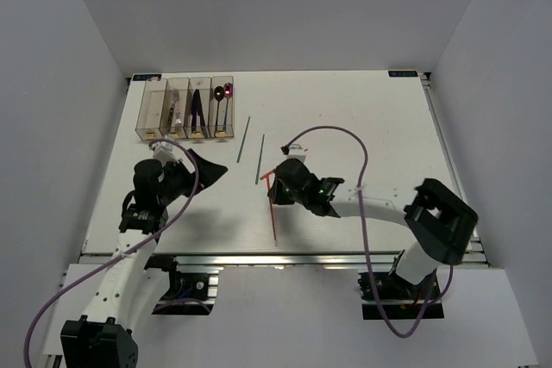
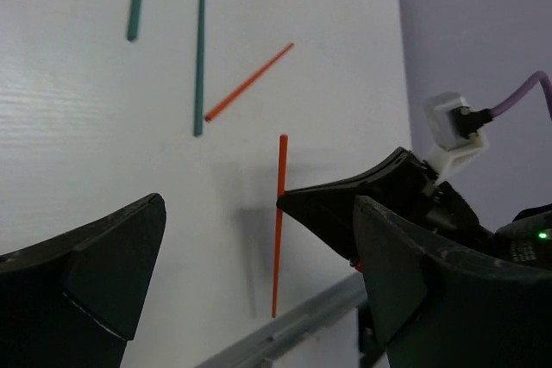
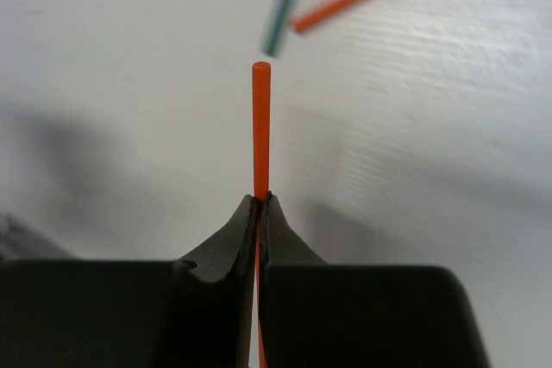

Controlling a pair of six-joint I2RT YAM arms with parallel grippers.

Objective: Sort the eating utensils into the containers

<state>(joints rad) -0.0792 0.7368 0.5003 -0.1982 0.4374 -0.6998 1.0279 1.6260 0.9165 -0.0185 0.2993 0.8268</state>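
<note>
I see R gripper [image 3: 260,200] pinched tight on orange chopstick [image 3: 261,127], frame center; L gripper [image 2: 259,213] jaws wide apart, holding nothing, left of center; containers [image 1: 148,114] upper left.

Lab rig: white-walled booth [image 1: 52,84] w/ alu-profile table [image 1: 362,118].

White table [image 1: 362,127]. Far-left corner: row of 4 clear containers [image 1: 152,105]. Mid-table: 2 green chopsticks [image 2: 200,40], roughly parallel, apart. 1 loose orange chopstick [image 2: 250,81] just beside them.
</note>
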